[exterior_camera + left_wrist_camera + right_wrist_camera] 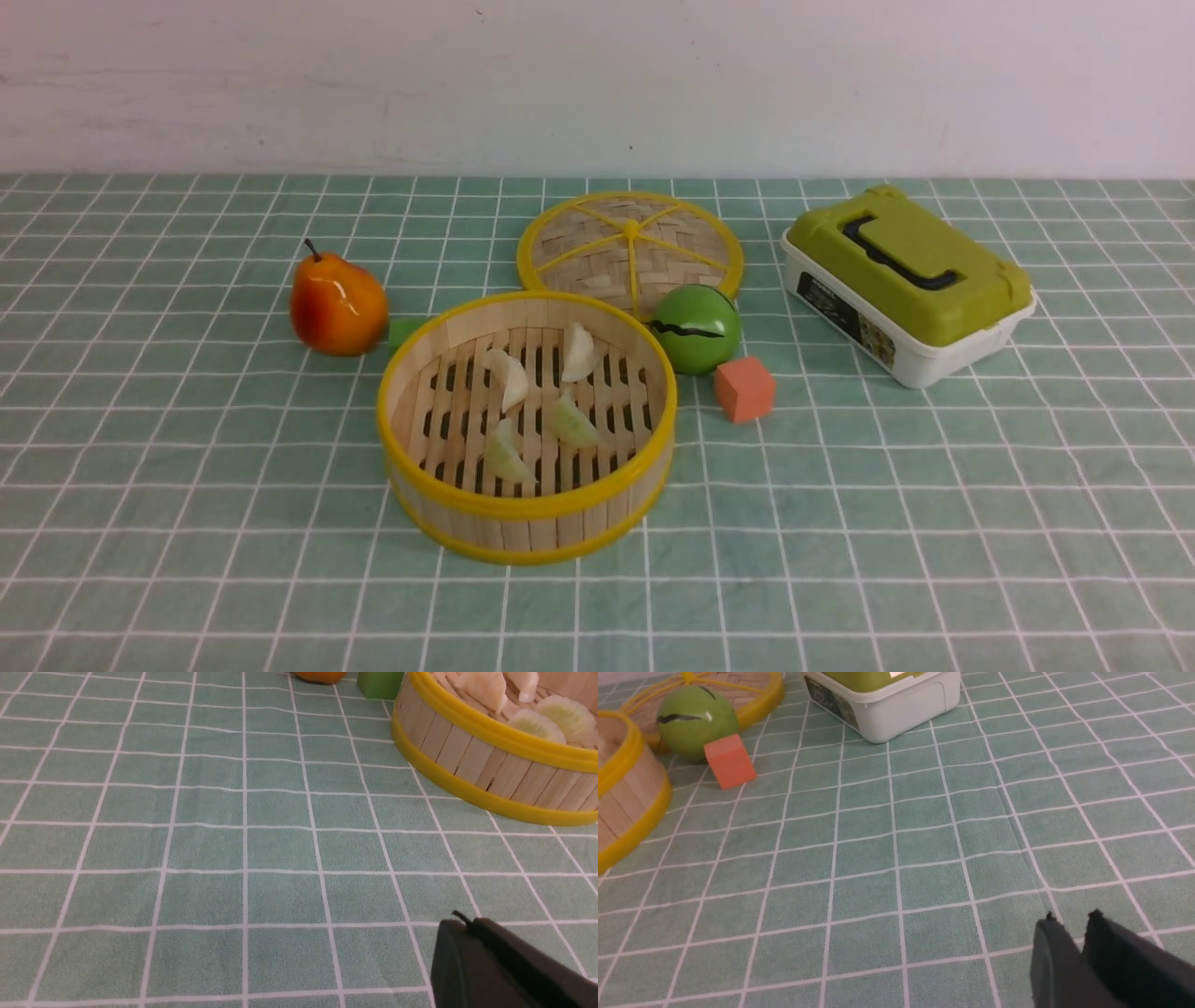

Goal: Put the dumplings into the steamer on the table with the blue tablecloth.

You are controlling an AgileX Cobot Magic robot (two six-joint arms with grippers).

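The steamer stands mid-table on the teal checked tablecloth. Inside it lie the dumplings: two cream-white ones and two pale green ones. Neither gripper shows in the front view. In the left wrist view my left gripper is shut and empty, low over bare cloth, well short of the steamer. In the right wrist view my right gripper is part open and empty over bare cloth, far from the steamer.
A pear and a small green cube sit left of the steamer. The woven lid lies behind it. A green ball, an orange cube and a green-lidded white box are on the right.
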